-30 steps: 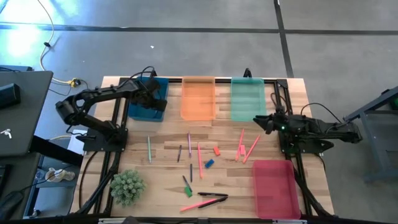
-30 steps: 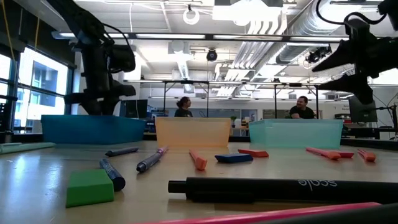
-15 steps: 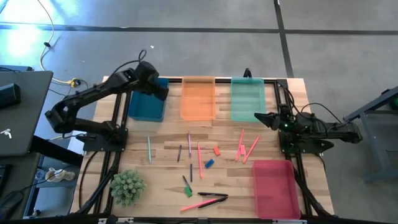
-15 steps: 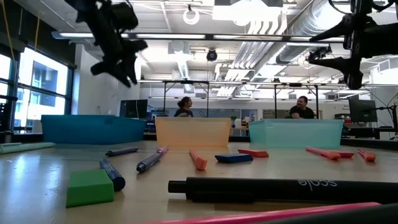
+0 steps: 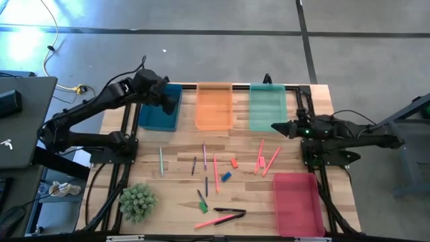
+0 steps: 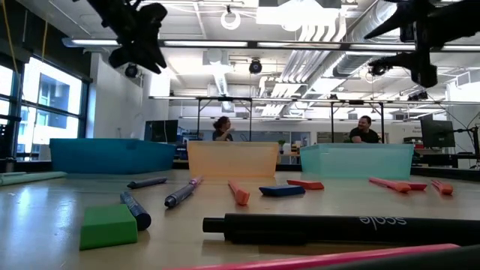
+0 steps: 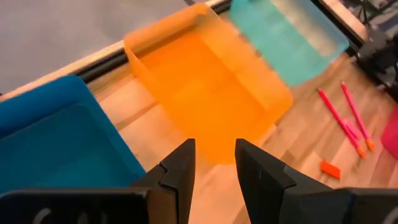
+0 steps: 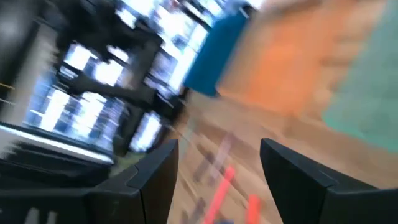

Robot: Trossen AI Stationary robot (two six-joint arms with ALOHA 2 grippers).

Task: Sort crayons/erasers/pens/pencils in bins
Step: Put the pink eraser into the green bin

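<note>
Four bins stand on the table: blue (image 5: 159, 111), orange (image 5: 214, 105) and green (image 5: 268, 106) along the far edge, red-pink (image 5: 297, 203) at the near right. Pens, pencils and crayons lie loose between them, with a red-orange eraser (image 5: 234, 162), a blue eraser (image 5: 226, 177) and a green eraser (image 5: 201, 206). My left gripper (image 7: 214, 149) hangs open and empty high above the blue bin's right part (image 5: 171, 99), slanting down toward the orange bin. My right gripper (image 8: 217, 155) is open and empty, raised over the green bin's near edge (image 5: 274, 126).
A small green potted plant (image 5: 138, 202) stands at the table's near left. Pink sticks (image 5: 262, 158) lie near the right arm, and a black pen (image 5: 230, 211) near the front edge. People sit in the room beyond the table (image 6: 363, 129).
My left gripper has risen out of the blue bin, high above it, and has tipped from pointing down to slanting forward. My right gripper has also risen and moved slightly toward the table's left. Nothing on the table has moved.
</note>
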